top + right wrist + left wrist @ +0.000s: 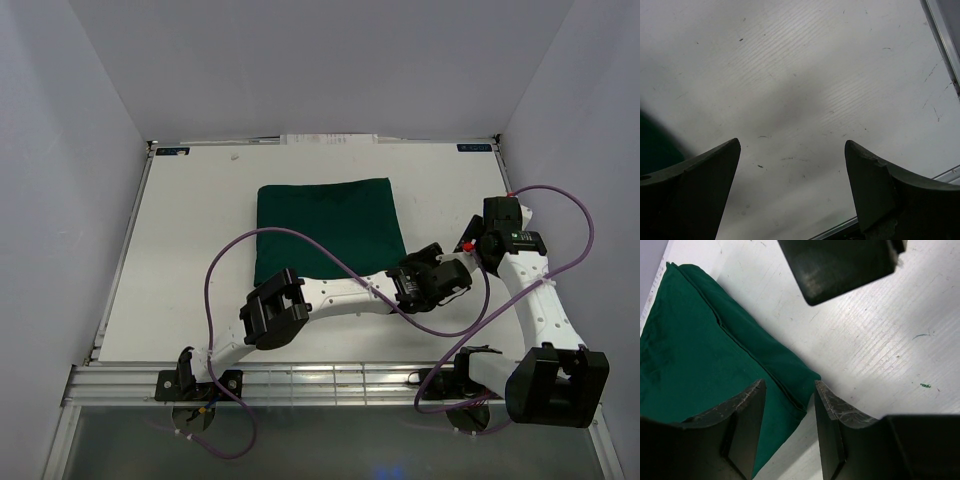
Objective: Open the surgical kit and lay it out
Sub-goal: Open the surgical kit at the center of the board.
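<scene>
The surgical kit lies mid-table as a folded dark green cloth bundle, closed, so nothing inside it shows. My left arm reaches across to the bundle's near right corner. The left gripper hovers there, open. In the left wrist view the cloth's corner lies on the table between the fingers, and neither finger is pressed on it. To the right of the bundle, my right gripper hangs wide open over bare table. The right wrist view shows the open gripper with only a sliver of green cloth at its left edge.
A black part of the right arm hangs close in front of the left gripper. Purple cables loop over the bundle's near edge and around the right arm. The white table ends in metal rails at the near edge; walls enclose it.
</scene>
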